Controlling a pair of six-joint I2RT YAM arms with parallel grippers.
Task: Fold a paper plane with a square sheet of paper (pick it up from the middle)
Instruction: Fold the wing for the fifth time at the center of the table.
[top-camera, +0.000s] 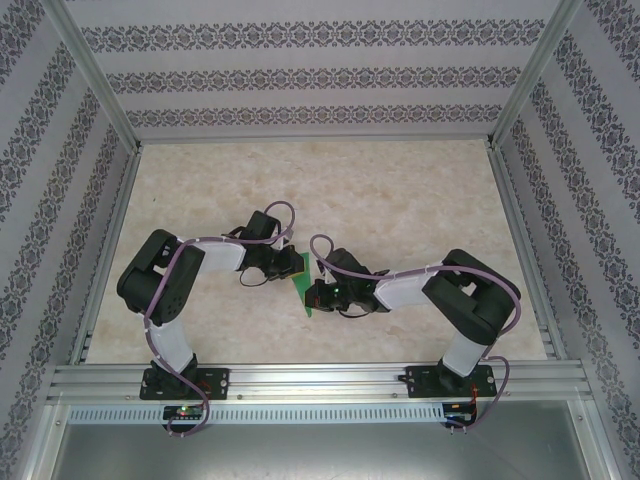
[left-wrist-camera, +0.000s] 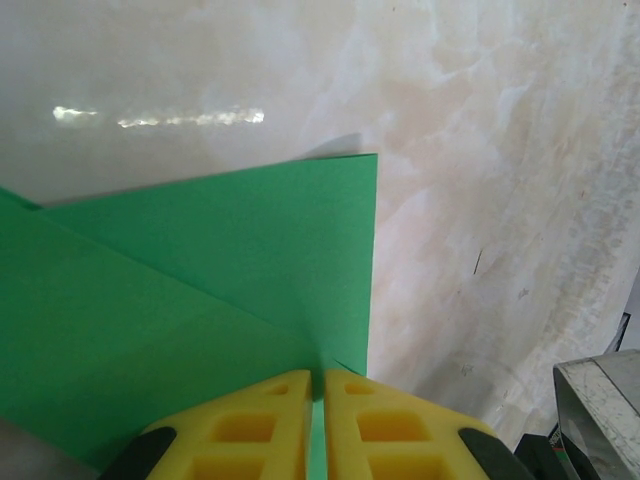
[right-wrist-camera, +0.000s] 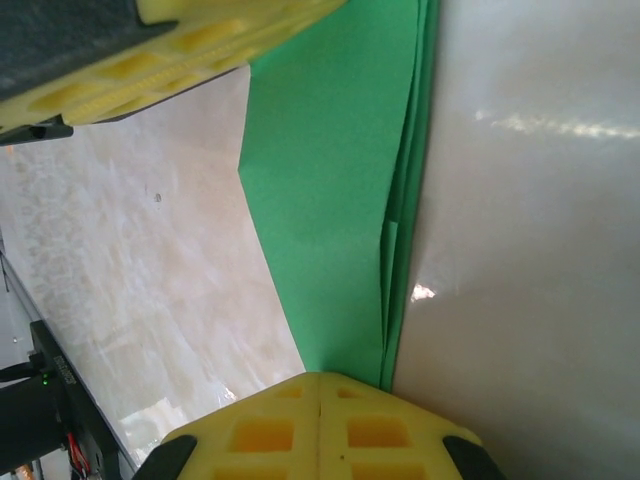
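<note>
Fold in progress, seen from above and from both wrists. The bench, a pale marbled surface, carries nothing else near the green sheet, which lies at its middle and serves as the reference for every position below.

The left arm reaches in from the left of the sheet and the right arm from its right, so that their wrists nearly meet over it.

From above, the sheet shows as a narrow strip with its long axis running from the far side toward the arm bases, slightly slanted. It is already partly folded. The left wrist view shows a diagonal crease across the green sheet, and the right wrist view shows several stacked layers along one long edge of the green sheet. It lies on the bench, pressed down by the fingers.

The left fingers meet the sheet at its far end, and the left fingers are nearly shut, resting on the paper and holding it down. The right fingers meet the sheet at its near end. The right fingers are fully together and pressing on the paper near its narrow tip.

Neither arm is nearer, since both already touch the sheet from opposite ends. The next crease probably turns on this opposed two-ended hold along the long axis.
</note>
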